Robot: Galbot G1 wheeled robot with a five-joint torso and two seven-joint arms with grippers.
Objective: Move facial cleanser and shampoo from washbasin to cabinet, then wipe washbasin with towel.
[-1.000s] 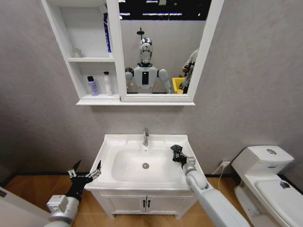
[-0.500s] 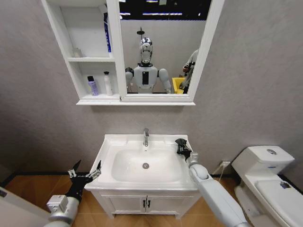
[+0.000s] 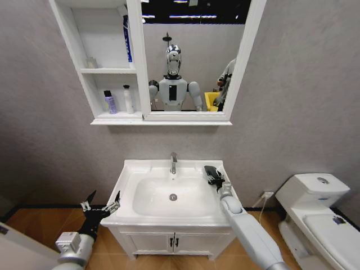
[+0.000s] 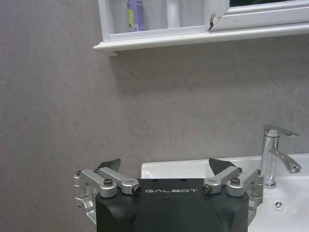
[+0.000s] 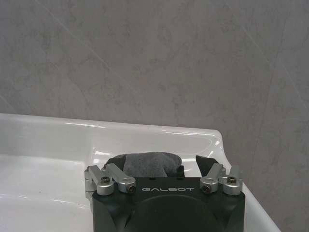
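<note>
Now our right gripper (image 3: 212, 175) sits over the back right part of the washbasin (image 3: 130, 171), on the flat rim beside the oval bowl and to the right of the chrome tap (image 3: 173, 162). From the right wrist camera we see the towel (image 5: 147, 164) — a grey soft cloth — bunched between the fingers (image 5: 214, 175), lying against the white ceramic near the raised back edge; we read the gripper as opening to release it. Our left gripper (image 3: 102, 206) hangs low, off the washbasin's front left corner and apart from it, its fingers (image 4: 112, 175) spread wide with nothing between them. Up on the wall, the cabinet (image 3: 83, 72) joins the tall mirror (image 3: 191, 56); its lower compartment holds a purple bottle (image 3: 110, 102) and a white bottle (image 3: 129, 99), standing upright side by side — the purple one farther from the mirror. A blue item (image 3: 127, 39) leans in the upper compartment against the mirror-side wall. A white toilet (image 3: 315, 211) stands to the right of the vanity.
</note>
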